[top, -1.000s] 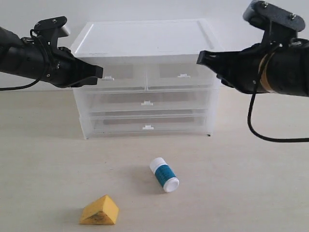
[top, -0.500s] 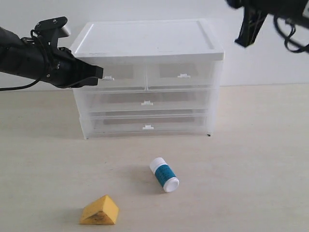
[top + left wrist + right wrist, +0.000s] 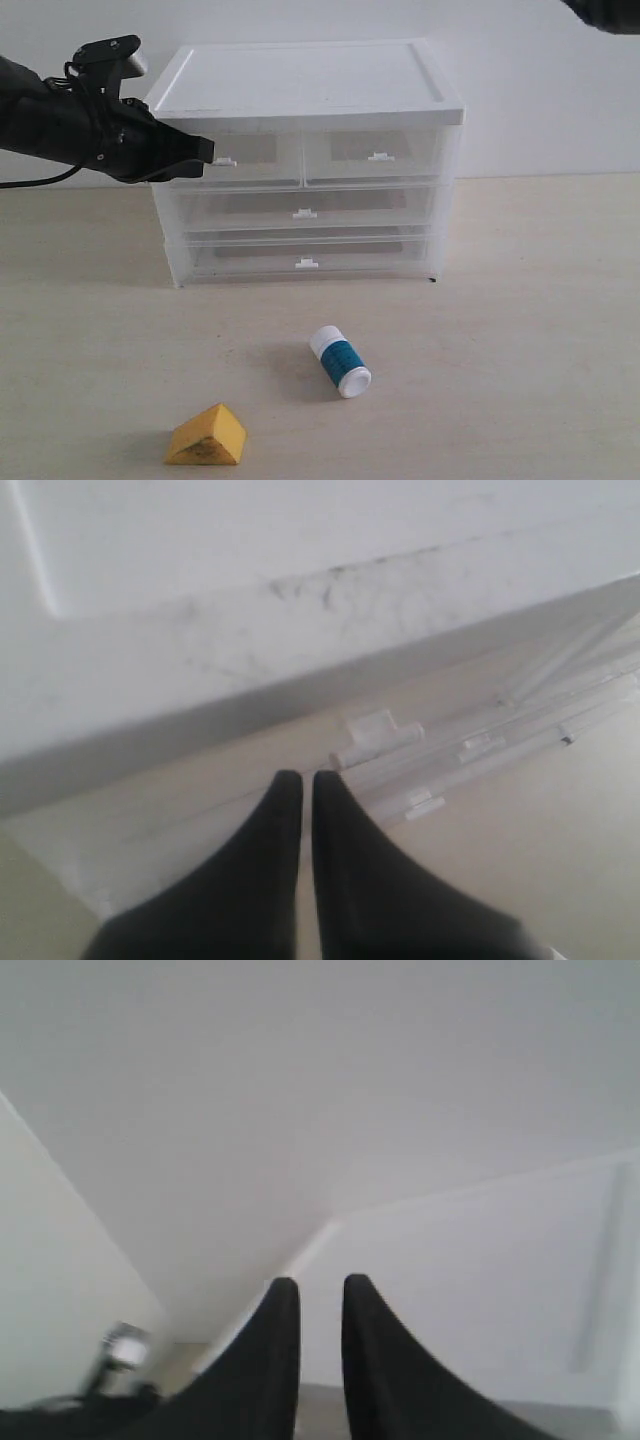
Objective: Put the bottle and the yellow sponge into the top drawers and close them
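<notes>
We are watching the worktop carrying the cabinet, top drawers closed. The left pincer, pinched nearly together, is hovering at 9 o'clock of a drawer tab; the right pincer is seemingly gaping narrowly. The bottle is lying at the cabinet's 6 o'clock, the yellow sponge at its 7.

One bottle, one yellow sponge, two top drawers, two full-width drawers.

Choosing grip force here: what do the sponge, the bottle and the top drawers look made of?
Sponge: probably soft foam, matte yellow-orange with dull faces. Bottle: seemingly smooth white plastic, with a teal label band. Top drawers: translucent, faintly glossy plastic; dim shapes show through their fronts.
</notes>
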Robot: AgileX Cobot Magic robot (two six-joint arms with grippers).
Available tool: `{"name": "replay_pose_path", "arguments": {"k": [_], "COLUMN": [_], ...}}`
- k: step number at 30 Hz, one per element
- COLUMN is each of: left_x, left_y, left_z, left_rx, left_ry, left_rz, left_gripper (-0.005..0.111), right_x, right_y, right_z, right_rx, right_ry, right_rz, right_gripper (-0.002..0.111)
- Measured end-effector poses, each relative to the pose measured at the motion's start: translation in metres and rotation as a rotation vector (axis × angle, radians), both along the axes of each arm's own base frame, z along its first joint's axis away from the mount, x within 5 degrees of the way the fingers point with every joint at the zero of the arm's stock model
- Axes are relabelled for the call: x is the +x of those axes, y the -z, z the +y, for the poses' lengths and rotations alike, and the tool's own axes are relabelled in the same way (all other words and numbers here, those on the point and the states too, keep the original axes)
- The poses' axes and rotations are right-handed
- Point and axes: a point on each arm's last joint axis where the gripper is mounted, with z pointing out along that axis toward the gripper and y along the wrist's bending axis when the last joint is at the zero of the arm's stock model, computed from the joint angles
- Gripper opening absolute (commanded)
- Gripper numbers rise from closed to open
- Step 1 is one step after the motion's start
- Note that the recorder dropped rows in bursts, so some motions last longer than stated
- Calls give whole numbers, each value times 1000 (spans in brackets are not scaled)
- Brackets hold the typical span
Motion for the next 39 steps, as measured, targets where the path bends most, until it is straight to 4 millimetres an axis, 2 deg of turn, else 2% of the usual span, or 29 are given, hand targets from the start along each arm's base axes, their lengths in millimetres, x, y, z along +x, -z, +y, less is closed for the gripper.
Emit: {"name": "replay_pose_path", "arguments": {"k": [4,10,16,18,20,22,25,39], "left_x": [0,0,0,0,0,0,0,1], "left_y": [0,0,0,0,0,0,0,-1], "left_z": [0,0,0,0,0,0,0,1], "left_rx": [4,4,6,6,6,6,6,8], "left_ry": [4,4,0,0,-1,-1,-1,-10], "left_rz": [-3,-3,-7,-7,-8,-8,-8,-16], "left_gripper": [4,4,4,4,4,4,4,4], "right_x": [1,1,-6,-10,-14,-16,-16,-17], "right_y": [4,-10,-22,-27,-32,-33,-29,-21], "right_z": [-8,-22,-31,-33,-34,-35,-32,2], "right_rx": [-237,-636,-1184,-1322,-1389,-1389,-1295,-555], "right_ry": [169,481,705,784,847,874,837,609], "right_rz": [-2,10,-58,-82,-93,-72,-21,121], "right_gripper": [12,12,12,12,12,12,12,12]}}
